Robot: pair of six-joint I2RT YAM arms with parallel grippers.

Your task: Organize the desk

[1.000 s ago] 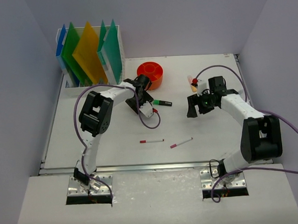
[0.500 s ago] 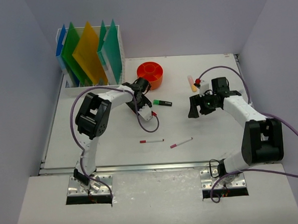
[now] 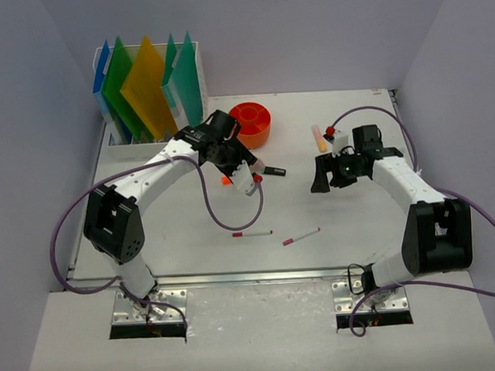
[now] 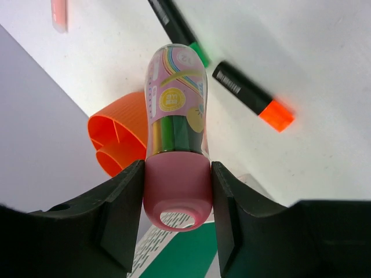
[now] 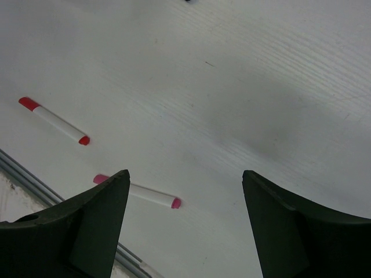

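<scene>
Since a second ago the left arm's elbow [image 3: 113, 224] has swung outward. Left gripper [image 4: 177, 186] clamps a pink-capped tube [image 4: 175, 110], orange holder [image 4: 115, 138] beyond it. Right gripper [image 5: 185, 188], jaws apart, hangs above the desk [image 5: 249, 75].

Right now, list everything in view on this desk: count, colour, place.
desk: one, white, under everything
file rack: one, white, back left
folders: several, blue, green, yellow, teal, upright in the rack
round organizer: one, orange, back centre
green-capped highlighter: one, black, in front of the organizer
orange-capped highlighter: one, black, beside the green-capped one
pens: two, white with red caps, front centre
pale marker: one, peach, back right
pink tube: one, rainbow print, in the left pincer
left pincer: shut on the tube
right pincer: open, empty, right of centre
</scene>
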